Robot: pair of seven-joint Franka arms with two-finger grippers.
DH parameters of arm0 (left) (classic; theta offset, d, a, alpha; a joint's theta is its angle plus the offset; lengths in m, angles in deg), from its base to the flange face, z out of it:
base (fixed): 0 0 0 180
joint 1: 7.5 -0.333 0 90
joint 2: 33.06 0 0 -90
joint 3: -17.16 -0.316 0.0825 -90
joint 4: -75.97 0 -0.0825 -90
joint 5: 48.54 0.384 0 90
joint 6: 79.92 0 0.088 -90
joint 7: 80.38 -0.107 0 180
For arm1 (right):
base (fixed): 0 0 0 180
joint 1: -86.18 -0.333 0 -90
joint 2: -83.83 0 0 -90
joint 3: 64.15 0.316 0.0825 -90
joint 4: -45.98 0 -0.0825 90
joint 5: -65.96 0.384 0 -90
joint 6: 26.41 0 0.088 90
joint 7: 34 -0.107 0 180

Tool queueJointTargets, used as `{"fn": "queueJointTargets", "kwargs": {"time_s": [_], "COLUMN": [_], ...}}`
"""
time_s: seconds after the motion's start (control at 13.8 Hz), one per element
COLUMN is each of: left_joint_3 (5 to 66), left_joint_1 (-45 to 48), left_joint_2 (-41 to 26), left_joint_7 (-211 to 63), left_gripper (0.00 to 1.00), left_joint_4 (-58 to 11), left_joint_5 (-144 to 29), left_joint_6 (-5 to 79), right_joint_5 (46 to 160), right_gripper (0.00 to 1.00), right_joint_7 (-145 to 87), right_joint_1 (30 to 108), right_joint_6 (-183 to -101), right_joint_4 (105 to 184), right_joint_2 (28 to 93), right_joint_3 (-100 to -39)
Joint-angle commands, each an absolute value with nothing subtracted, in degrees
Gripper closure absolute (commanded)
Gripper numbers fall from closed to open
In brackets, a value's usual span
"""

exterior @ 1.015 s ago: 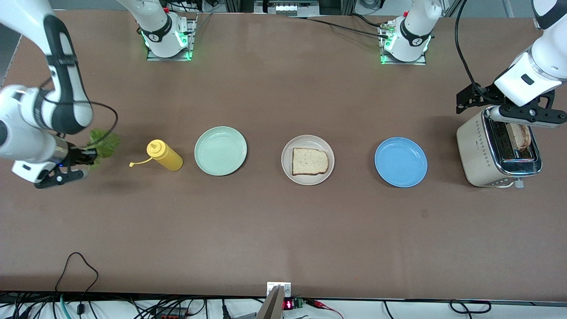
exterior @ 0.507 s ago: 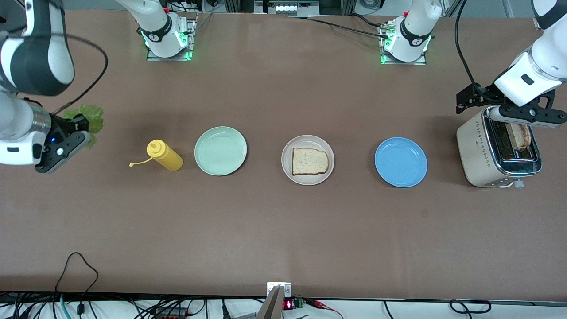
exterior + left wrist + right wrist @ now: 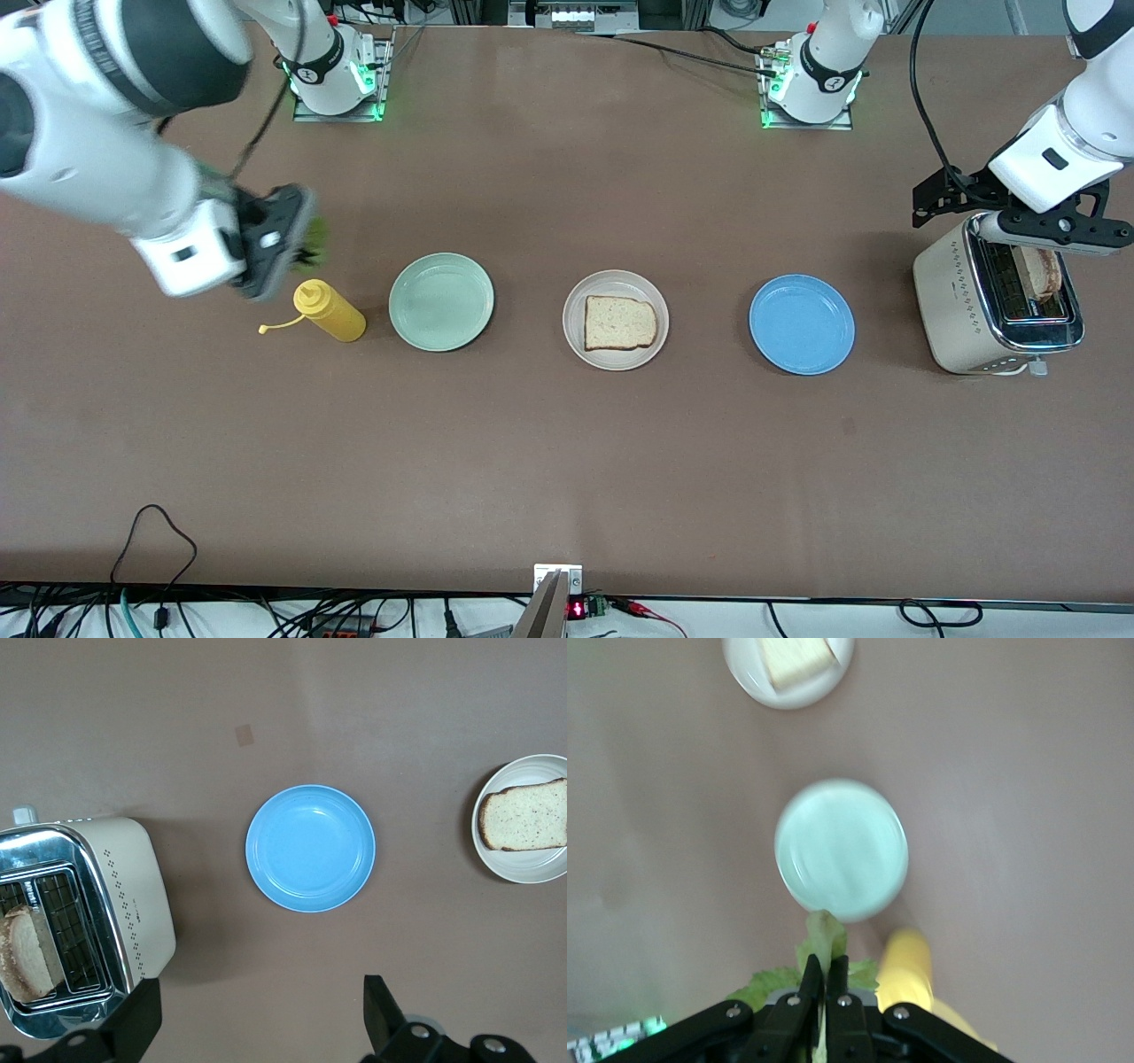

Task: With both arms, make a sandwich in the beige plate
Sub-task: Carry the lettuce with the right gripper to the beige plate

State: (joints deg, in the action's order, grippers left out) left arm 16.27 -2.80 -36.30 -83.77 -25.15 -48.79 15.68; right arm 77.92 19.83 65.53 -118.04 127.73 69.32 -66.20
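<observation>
Over the yellow squeeze bottle (image 3: 330,310) at the right arm's end of the tabletop (image 3: 567,461), the right gripper (image 3: 292,239) hangs in the air with its fingers (image 3: 811,985) clenched on the lettuce leaf (image 3: 824,950), which pokes out past the fingertips as a narrow green strip. From that leaf the beige plate (image 3: 616,285) lies toward the left arm's end, with the mint-green plate (image 3: 441,301) standing between the two; in the right wrist view the line runs straight from the fingertips, over the mint-green plate, to the beige one carrying a single bread slice (image 3: 620,322). So the coming move looks like one sideways carry to the green plate, setting the leaf down there. The left gripper (image 3: 1045,229) waits over the toaster (image 3: 952,301), its fingers released and spread wide to either side, gripping nothing; the second bread slice (image 3: 1044,271) stands upright in a toaster slot beneath it. A blue plate (image 3: 802,323) sits between the toaster and the beige plate. By my reading, the right arm is better placed for the next layer.
</observation>
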Motion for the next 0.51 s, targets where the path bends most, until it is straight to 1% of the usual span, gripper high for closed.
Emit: {"fn": "queueJointTargets", "kwargs": {"time_s": [0.0,0.22,0.43], "left_joint_3": [16.28,16.28,16.19], "left_joint_1": [-2.67,-2.67,-2.67], "left_joint_2": [-36.23,-36.23,-36.23], "left_joint_7": [-83.46,-83.46,-83.54], "left_gripper": [0.0,0.0,0.0], "left_joint_4": [-24.4,-24.4,-24.4], "left_joint_5": [-47.84,-47.84,-47.84], "left_joint_6": [14.65,14.65,14.65], "right_joint_5": [80.63,85.63,85.82], "right_gripper": [1.0,1.0,1.0], "right_joint_7": [20.4,20.22,20.05], "right_joint_1": [61.15,55.79,51.04], "right_joint_6": [-123.06,-130.37,-139.67], "right_joint_4": [125.43,125.34,125.43], "right_joint_2": [66.88,62.92,58.97], "right_joint_3": [-64.33,-64.24,-64.24]}}
